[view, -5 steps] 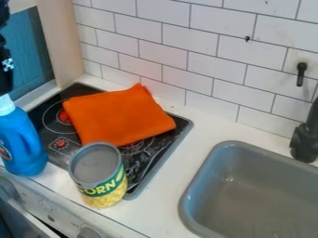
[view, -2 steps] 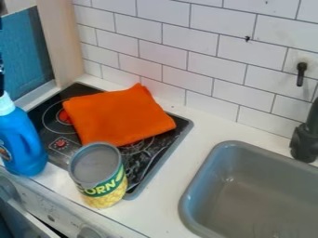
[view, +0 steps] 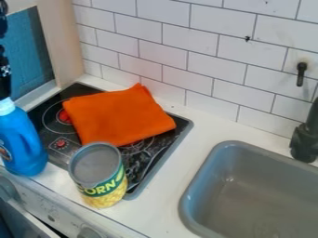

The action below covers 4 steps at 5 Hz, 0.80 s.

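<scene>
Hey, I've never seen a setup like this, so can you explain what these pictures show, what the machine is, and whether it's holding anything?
The view comes from one fixed camera looking down at a slant on a counter. The black shape at the far left edge belongs to a robot arm, a mechanical arm that ends in a gripper. The gripper is right by the pale cap of an upright blue bottle, but I can't tell whether it is holding it.

Beside the bottle is a black cooktop with an orange cloth spread over part of it. A can with a green and yellow label stands near its front edge. To the right are a gray sink and a dark tap. White tiles cover the wall behind.
</scene>
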Tool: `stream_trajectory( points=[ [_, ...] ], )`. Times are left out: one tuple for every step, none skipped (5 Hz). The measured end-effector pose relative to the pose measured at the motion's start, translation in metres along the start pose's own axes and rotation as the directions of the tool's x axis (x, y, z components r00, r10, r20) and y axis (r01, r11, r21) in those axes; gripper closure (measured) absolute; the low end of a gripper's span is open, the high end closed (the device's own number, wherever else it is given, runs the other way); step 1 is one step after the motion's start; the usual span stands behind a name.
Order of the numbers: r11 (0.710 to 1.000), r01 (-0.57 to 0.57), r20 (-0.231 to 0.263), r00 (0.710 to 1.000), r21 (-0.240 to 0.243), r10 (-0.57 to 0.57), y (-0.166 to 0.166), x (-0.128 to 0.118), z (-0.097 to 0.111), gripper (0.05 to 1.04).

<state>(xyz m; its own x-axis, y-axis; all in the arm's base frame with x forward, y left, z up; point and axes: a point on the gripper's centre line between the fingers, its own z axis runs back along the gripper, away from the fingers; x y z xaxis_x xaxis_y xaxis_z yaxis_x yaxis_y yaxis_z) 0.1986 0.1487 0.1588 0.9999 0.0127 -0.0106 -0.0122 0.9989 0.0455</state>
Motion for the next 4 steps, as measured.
stream_trajectory(
  points=[
    [1.0, 0.003, -0.018, 1.0, -0.012, -0.003, 0.001, 0.003, -0.009, 0.083],
    [1.0, 0.004, -0.031, 1.0, -0.022, -0.005, 0.002, 0.006, -0.017, 0.083],
    [1.0, -0.002, -0.035, 0.999, -0.024, 0.001, 0.003, 0.007, -0.019, 0.083],
    [1.0, 0.004, -0.034, 0.999, -0.022, -0.005, 0.001, 0.009, -0.022, 0.122]
  ],
)
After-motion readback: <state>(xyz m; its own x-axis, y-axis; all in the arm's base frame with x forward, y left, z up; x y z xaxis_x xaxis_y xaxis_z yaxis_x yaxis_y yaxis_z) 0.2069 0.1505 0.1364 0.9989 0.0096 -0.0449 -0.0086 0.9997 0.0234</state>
